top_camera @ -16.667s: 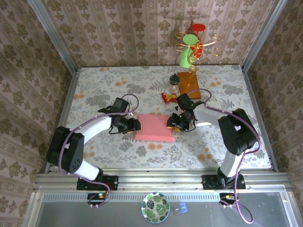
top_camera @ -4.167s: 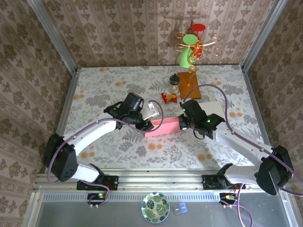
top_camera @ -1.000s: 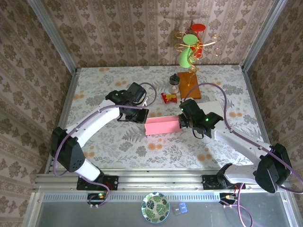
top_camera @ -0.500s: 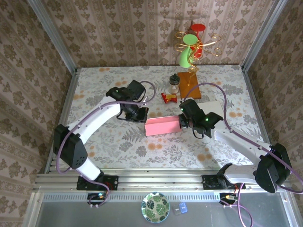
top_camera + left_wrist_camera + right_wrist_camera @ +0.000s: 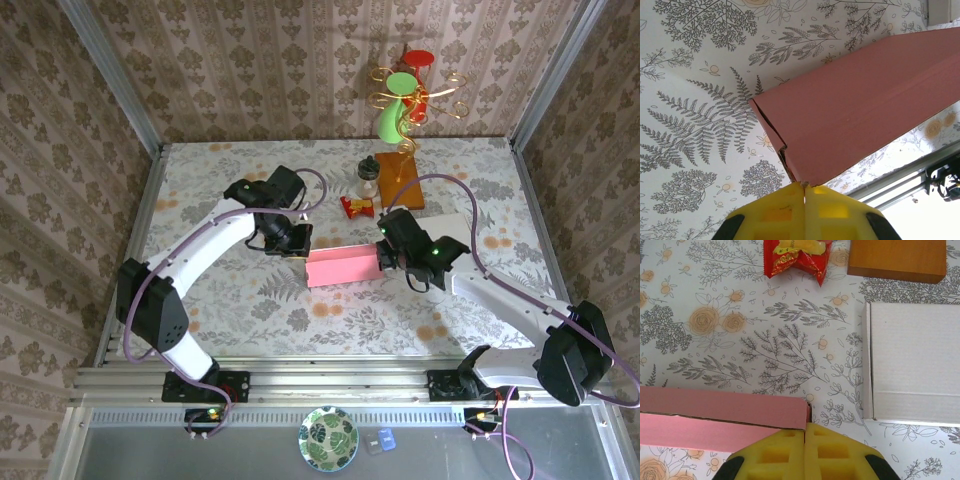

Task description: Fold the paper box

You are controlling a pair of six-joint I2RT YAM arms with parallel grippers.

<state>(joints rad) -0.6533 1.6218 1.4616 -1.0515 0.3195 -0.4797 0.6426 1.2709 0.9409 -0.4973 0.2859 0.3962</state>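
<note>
The paper box (image 5: 342, 267) shows as a pink folded strip stretched between my two grippers at mid-table. My left gripper (image 5: 298, 247) is at its left end. In the left wrist view the yellow fingers are pressed together, and the left gripper (image 5: 804, 186) pinches a frayed corner of the paper box (image 5: 855, 100), whose open seam gapes just above. My right gripper (image 5: 384, 262) is at the right end. In the right wrist view the right gripper (image 5: 805, 426) is shut, with the end edge of the paper box (image 5: 715, 407) running into the seam between its pads.
A white square card (image 5: 912, 365) lies just right of the box, partly under the right arm (image 5: 455, 228). Behind it are an orange wooden block (image 5: 398, 180), a red snack packet (image 5: 355, 206), a small jar (image 5: 369, 178) and a wire stand with cups (image 5: 400, 110).
The left arm's forearm and wrist have swung a little towards the back of the table while its tips stay at the box's left end. The box and right gripper have been lifted.
</note>
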